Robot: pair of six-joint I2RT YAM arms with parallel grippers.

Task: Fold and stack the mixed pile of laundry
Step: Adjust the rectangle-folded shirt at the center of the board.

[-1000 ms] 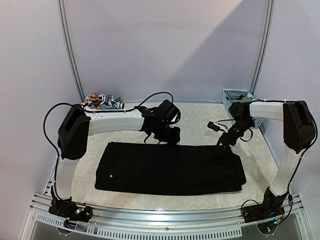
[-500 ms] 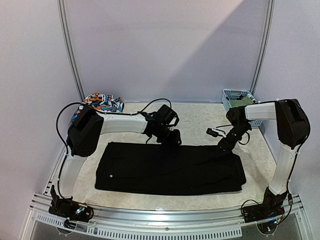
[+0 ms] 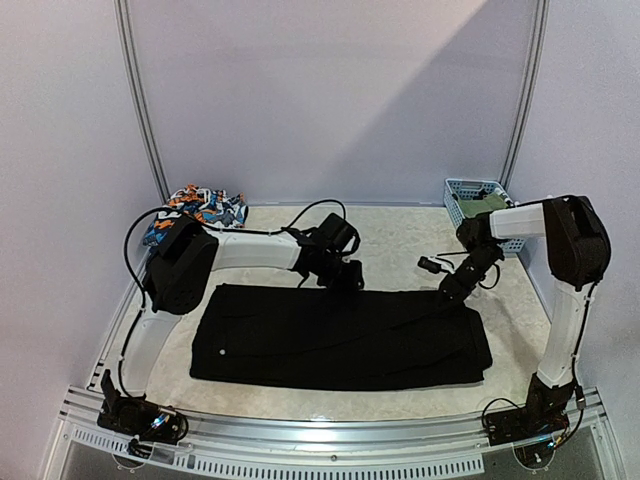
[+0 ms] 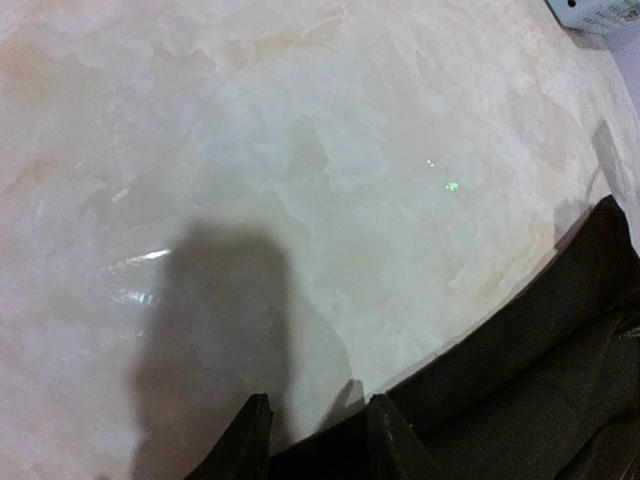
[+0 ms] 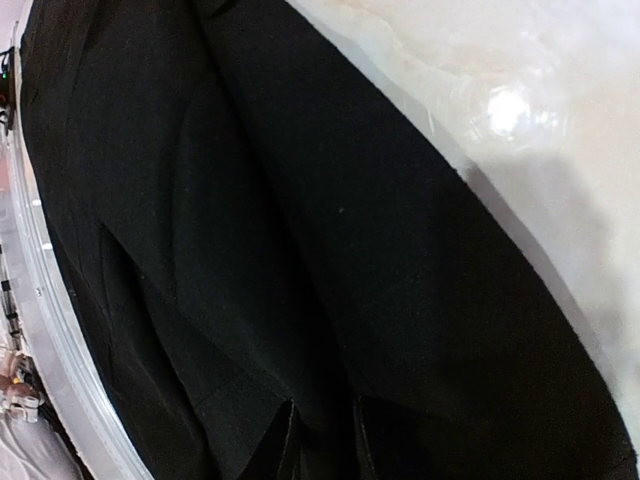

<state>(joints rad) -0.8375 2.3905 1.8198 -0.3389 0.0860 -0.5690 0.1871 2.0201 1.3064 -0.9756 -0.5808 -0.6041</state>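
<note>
Two robot arms reach over a pale, marbled table on which a pair of long black trousers lies spread flat. The trousers run from left to right across the near half of the table, parallel to its near edge, with mild creases in the cloth.

The left gripper is low over the far edge of the trousers, about halfway along their length. Its wrist camera shows two dark fingers standing a narrow way apart, one on each side of the trouser edge, with bare table beyond them. They are not pressed together.

The right gripper is down at the far right corner of the trousers. Its camera view is almost filled with black cloth, and the tips stand close together against it. Dark on dark, it is impossible to tell whether they pinch the cloth.

A heap of printed clothes in orange, blue and white sits at the far left corner of the table, well apart from the trousers. A light-blue plastic basket stands at the far right corner with some green cloth inside it.
</note>
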